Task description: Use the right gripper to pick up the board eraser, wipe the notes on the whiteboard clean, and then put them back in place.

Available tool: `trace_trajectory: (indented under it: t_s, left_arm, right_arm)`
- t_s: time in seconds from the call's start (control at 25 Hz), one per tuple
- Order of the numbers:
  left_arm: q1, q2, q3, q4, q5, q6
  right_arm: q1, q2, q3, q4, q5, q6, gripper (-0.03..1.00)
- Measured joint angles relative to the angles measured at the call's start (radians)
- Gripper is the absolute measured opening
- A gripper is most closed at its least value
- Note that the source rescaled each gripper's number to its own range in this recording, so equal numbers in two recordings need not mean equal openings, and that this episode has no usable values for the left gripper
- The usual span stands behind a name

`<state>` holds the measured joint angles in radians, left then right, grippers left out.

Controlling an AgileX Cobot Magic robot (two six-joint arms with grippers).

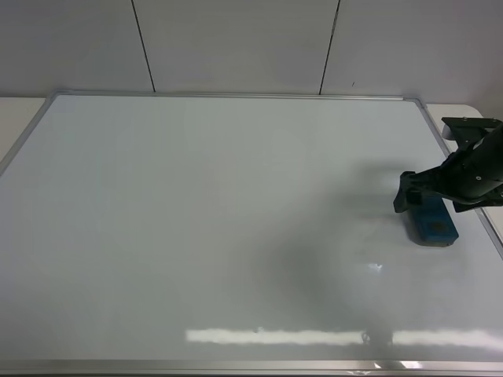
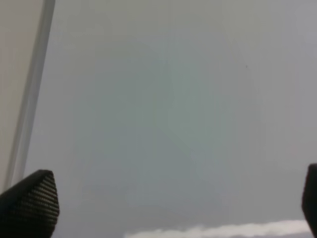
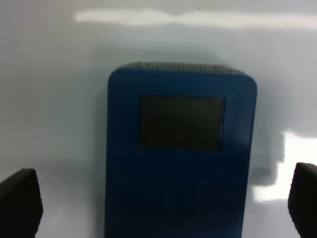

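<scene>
The whiteboard (image 1: 196,220) fills the exterior high view, white and glossy inside a silver frame. No notes show on it in any view. The teal-blue board eraser (image 1: 434,224) lies flat on the board near its right edge. My right gripper (image 1: 420,206) hovers just over the eraser's far end. In the right wrist view the eraser (image 3: 181,148) shows a dark square patch, and my right gripper (image 3: 161,208) is open, one black fingertip on either side of the block and clear of it. My left gripper (image 2: 171,203) is open over bare board, holding nothing.
The board's silver frame (image 2: 32,94) runs beside the left gripper. A pale table surface (image 1: 16,114) shows past the board's corners, and a panelled wall (image 1: 236,43) stands behind. Bright light reflections (image 1: 275,336) lie along the board's near edge.
</scene>
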<state>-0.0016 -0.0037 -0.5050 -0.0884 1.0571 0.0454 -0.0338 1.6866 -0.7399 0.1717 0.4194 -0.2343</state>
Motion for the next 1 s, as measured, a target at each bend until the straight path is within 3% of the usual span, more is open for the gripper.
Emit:
trace_trajectory:
  t_s: [0.28,1.0]
  left_arm:
    - [0.0,0.0,0.0,0.0,0.0,0.0]
    - [0.0,0.0,0.0,0.0,0.0,0.0]
  right_arm:
    - [0.0,-0.094,0.001,0.071,0.052,0.0,1.0]
    - [0.0,-0.823,0.001,0.096,0.167,0.019,1.0]
